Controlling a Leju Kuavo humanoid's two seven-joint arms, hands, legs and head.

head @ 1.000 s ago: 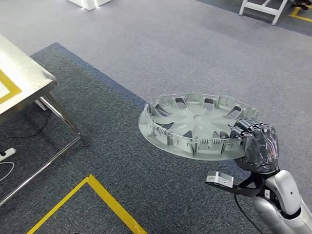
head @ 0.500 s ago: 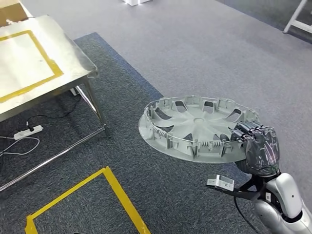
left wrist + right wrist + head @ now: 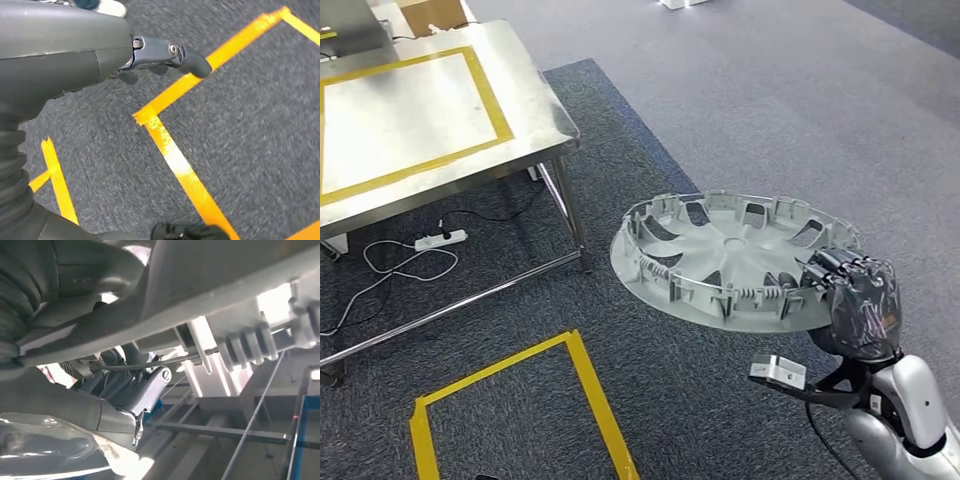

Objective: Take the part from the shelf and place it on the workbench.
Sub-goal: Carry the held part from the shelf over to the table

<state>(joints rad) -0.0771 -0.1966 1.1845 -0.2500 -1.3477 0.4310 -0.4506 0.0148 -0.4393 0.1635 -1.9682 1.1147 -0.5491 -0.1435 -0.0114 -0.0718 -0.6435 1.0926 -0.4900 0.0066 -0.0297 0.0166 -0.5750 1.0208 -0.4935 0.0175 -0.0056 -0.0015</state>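
Head view, left to right: the steel tabletop (image 3: 539, 95) stands at upper left, its surface marked with a yellow tape rectangle (image 3: 410, 110). A white power strip (image 3: 441, 239) and cable lie on the carpet beneath it. A yellow tape outline (image 3: 576, 375) marks the floor in front. The part (image 3: 720, 255), a grey round wheel cover, is held level above the carpet, well apart from the tabletop. Its inner face is up, showing radial spokes, cutouts, rim clips and a wire ring. The right robot hand (image 3: 860, 300) grips the part's near rim. Left wrist view: the left robot hand (image 3: 166, 52) hangs over the carpet, holding nothing, fingers apart.
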